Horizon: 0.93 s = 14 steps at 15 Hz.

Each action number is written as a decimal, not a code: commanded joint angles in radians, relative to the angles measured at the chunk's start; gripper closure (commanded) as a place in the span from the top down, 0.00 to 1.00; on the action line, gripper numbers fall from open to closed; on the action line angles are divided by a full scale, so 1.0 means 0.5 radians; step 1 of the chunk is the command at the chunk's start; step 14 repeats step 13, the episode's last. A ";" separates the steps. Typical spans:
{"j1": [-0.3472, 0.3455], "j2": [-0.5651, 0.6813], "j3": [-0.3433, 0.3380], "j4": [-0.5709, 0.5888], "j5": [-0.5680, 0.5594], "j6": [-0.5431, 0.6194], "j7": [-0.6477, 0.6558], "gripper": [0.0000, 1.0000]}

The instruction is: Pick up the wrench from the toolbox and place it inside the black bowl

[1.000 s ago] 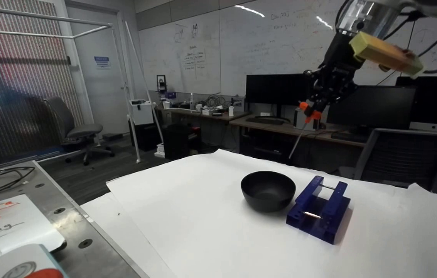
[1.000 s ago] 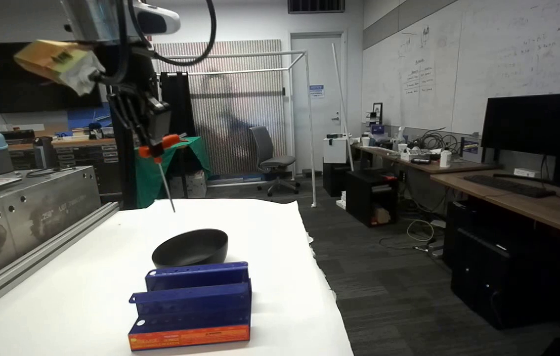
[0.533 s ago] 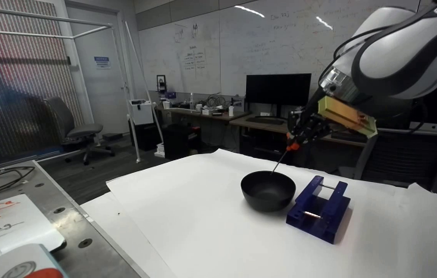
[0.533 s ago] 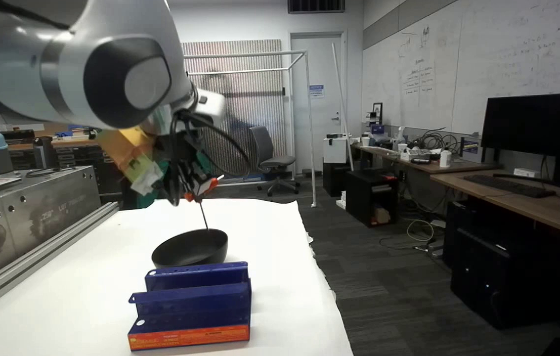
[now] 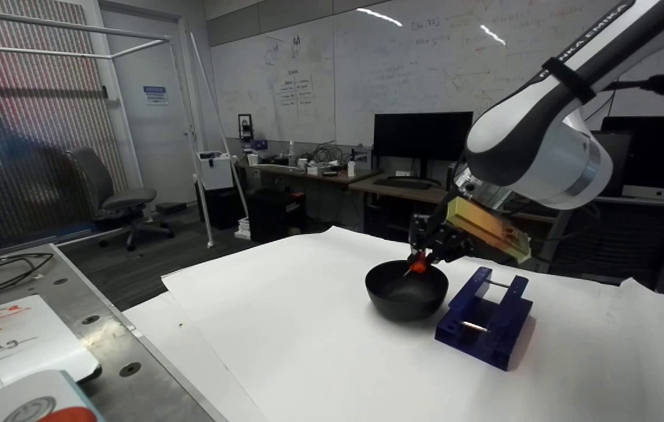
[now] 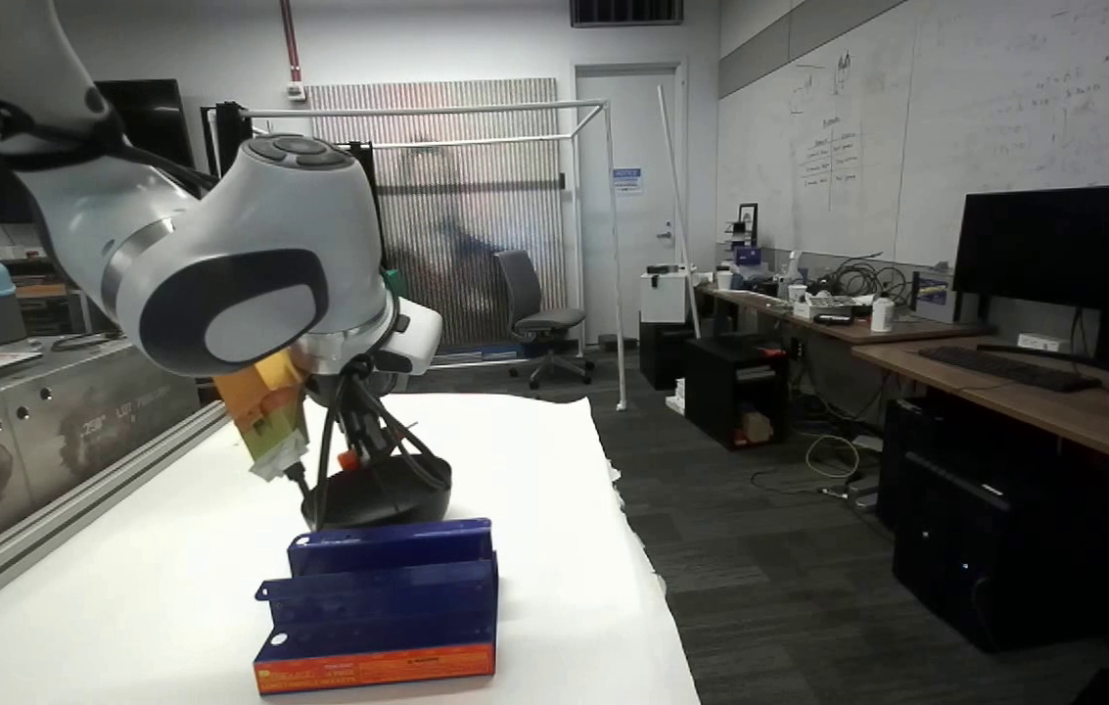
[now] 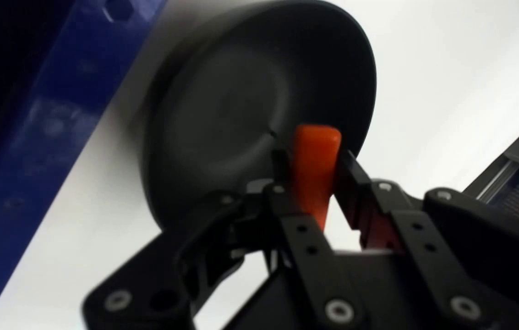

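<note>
The wrench has a red-orange handle (image 7: 316, 156) and a thin metal shaft. My gripper (image 7: 316, 172) is opening around the handle. In an exterior view the gripper (image 5: 419, 257) is low over the far rim of the black bowl (image 5: 405, 296), with the wrench (image 5: 418, 265) at the rim and its shaft pointing into the bowl. In the wrist view the black bowl (image 7: 222, 105) lies under the handle; most of the shaft is hidden. In an exterior view the arm and cables partly cover the wrench (image 6: 348, 459) and bowl (image 6: 383, 499). The dark blue toolbox (image 5: 487, 316) stands beside the bowl.
The toolbox (image 6: 383, 597) is close to the bowl and also shows in the wrist view (image 7: 53, 114). White paper (image 5: 296, 328) covers the table. A metal bench (image 5: 126, 351) runs along one side. A yellow-orange block (image 5: 487, 228) is fixed to the wrist.
The arm has swung over and lowered, carrying the wrench from high above the table down to the bowl's rim, its shaft now inside. The bowl and toolbox have stayed in place.
</note>
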 commanded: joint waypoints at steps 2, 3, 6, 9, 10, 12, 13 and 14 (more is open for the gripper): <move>-0.114 0.053 0.054 0.121 0.204 -0.078 -0.245 0.70; -0.130 0.040 0.041 0.120 0.204 -0.106 -0.261 0.77; -0.178 -0.054 0.006 0.082 0.141 -0.258 -0.232 0.99; -0.120 -0.245 -0.111 0.008 0.021 -0.510 -0.151 1.00; -0.109 -0.315 -0.134 -0.016 -0.033 -0.588 -0.135 1.00; -0.082 -0.427 -0.182 -0.056 -0.183 -0.707 -0.075 1.00; -0.080 -0.447 -0.203 -0.047 -0.254 -0.815 -0.001 1.00; -0.080 -0.447 -0.203 -0.047 -0.254 -0.815 -0.001 1.00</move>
